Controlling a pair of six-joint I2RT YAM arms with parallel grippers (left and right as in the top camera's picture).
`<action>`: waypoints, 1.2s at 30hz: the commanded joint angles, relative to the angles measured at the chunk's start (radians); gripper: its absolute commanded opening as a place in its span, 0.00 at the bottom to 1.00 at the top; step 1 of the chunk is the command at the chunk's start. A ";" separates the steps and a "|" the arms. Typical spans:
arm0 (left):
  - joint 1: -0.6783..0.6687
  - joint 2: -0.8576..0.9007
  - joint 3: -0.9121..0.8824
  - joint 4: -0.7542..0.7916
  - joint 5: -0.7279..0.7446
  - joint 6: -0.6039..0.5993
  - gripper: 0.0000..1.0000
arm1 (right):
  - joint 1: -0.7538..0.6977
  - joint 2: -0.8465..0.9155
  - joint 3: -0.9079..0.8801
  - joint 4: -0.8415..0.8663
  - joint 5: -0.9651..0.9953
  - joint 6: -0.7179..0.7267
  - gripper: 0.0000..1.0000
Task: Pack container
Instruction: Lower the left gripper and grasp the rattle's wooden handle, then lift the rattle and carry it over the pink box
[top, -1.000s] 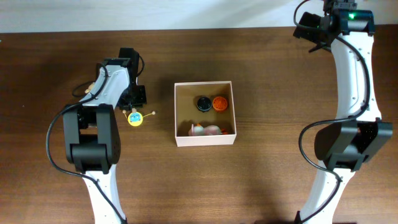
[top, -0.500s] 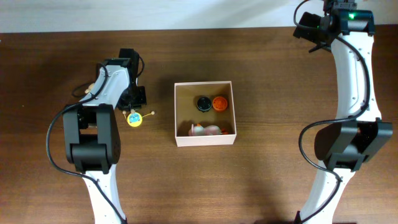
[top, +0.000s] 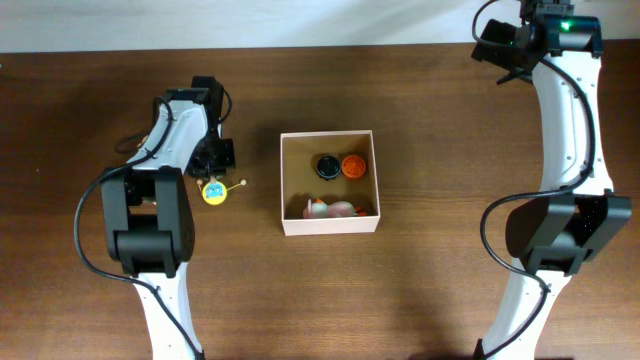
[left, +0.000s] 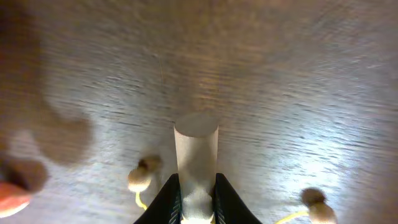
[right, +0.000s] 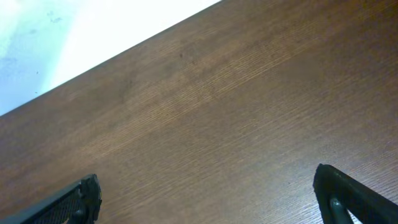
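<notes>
Over the last second the left arm's wrist has been shifted slightly to the left, and the yellow toy drum (top: 213, 191) has been drawn a little the same way, which suggests that it is now gripped, not lying free. This is confirmed in the left wrist view: the left hand (left: 198, 190) is closed tight on the drum's wooden handle (left: 196, 149), with the two fingers pressed against its sides, and the table (top: 430, 290) beneath is blurred by motion. The grasp is therefore judged made and the carry only just begun. The drum is still low over the table, just left of the container (top: 330, 226), which has not been moved and sits at the middle of the table. The right arm has been left unchanged at the far right corner. Its right hand (right: 208, 196) is spread wide, with nothing between the fingers. One container is counted. Inside it lie one black round toy (top: 327, 165) and one orange round toy (top: 352, 166) side by side toward the far wall. A pale pink-and-white shape (top: 332, 208) lies against the near wall, and whether it is one toy or two cannot be told. One drum remains outside, and two beads (left: 142, 176) on strings are seen dangling from it.
</notes>
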 joint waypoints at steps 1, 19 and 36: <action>0.001 0.006 0.079 -0.016 0.010 0.002 0.17 | 0.005 0.012 0.001 0.000 -0.002 0.012 0.99; -0.092 0.006 0.593 -0.296 0.038 0.002 0.15 | 0.005 0.012 0.001 0.000 -0.002 0.012 0.99; -0.388 0.006 0.782 -0.463 0.063 -0.101 0.15 | 0.005 0.012 0.001 0.000 -0.002 0.012 0.99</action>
